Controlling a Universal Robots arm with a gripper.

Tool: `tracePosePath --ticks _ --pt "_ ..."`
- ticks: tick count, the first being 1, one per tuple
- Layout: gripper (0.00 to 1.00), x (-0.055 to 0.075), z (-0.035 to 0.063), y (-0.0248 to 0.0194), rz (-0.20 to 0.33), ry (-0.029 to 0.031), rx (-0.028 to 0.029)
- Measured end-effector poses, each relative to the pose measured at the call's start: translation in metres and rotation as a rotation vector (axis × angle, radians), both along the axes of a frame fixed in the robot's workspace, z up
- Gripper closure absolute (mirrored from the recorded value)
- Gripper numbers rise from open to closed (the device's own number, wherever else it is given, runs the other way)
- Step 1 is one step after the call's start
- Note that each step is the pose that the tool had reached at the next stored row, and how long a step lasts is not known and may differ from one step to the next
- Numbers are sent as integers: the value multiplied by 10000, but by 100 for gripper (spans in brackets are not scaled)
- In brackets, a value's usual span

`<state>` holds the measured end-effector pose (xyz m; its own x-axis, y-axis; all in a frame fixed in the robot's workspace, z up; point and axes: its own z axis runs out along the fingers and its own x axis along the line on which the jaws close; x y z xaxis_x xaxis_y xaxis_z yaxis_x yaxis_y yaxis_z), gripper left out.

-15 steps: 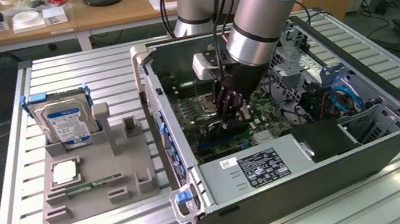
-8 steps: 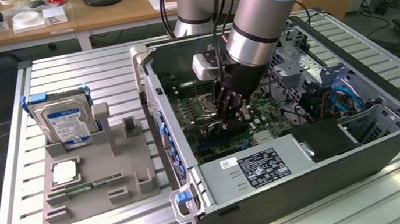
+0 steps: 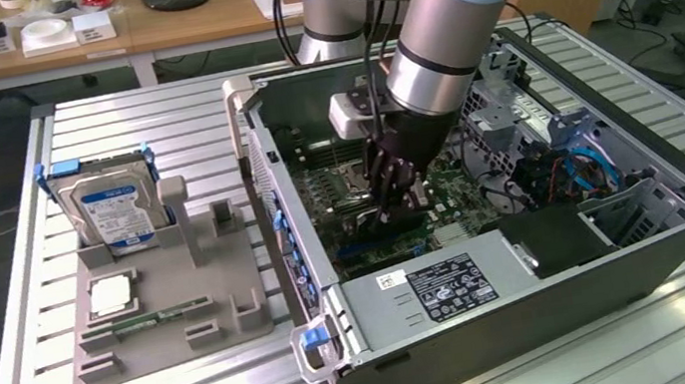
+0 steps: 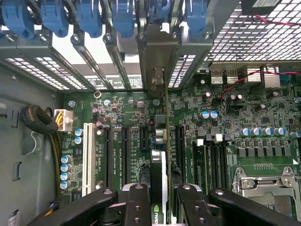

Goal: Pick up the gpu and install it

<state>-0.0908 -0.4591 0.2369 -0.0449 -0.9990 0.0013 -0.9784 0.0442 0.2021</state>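
Reaching down into the open computer case [image 3: 671, 236] in the exterior view, the gripper [image 3: 399, 206] hangs low over the motherboard [image 3: 451, 199], with what seems to be the gpu [image 3: 383, 237] on edge beneath it, though it is hard to make out there. A hard drive [image 3: 115, 212] stands in a grey holder [image 3: 167, 322] on the exterior view's left. In the wrist view, the gripper [image 4: 164, 197] is clamped on the gpu [image 4: 160, 188], its fingers [image 4: 136, 202] pressing either face; the card stands upright on the motherboard [image 4: 263, 117], its silver bracket [image 4: 157, 61] among the rear slot covers.
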Motion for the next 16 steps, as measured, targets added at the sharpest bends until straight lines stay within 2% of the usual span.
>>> tracePosePath --ticks 13,14,16 --pt "73 -9 -20 1 -7 -3 7" --pt "67 -8 -18 1 -5 -4 4" --pt "67 -7 -16 0 -1 -1 0"
